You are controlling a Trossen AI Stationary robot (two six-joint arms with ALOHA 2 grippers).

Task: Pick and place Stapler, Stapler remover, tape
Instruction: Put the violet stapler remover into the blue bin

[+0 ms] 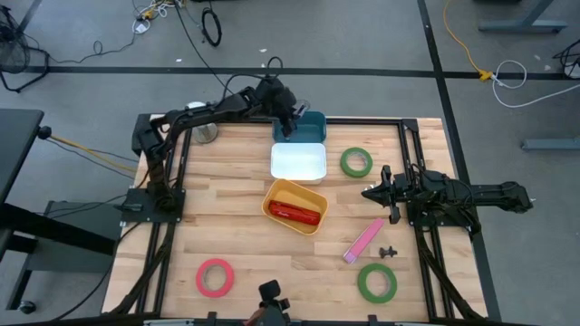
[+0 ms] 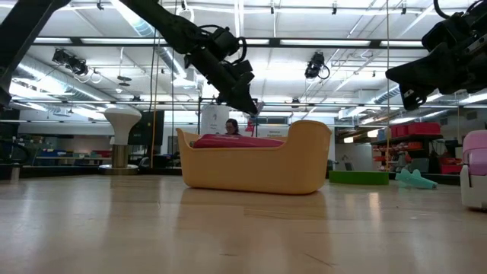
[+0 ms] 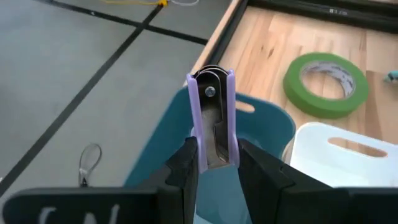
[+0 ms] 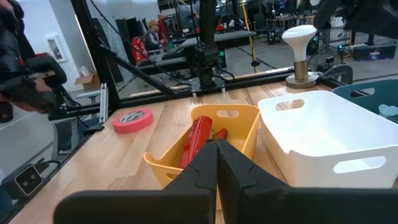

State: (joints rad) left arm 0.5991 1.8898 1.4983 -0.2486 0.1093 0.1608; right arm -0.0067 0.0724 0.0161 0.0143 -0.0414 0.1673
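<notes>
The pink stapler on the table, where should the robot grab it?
Probably across its narrow middle, coming straight down from above. The pink stapler lies flat and slanted on the wooden table, long and slim, so a gripper's fingers would close best over its two long sides. A small black thing lies close beside it, so the end away from that is safer.
</notes>
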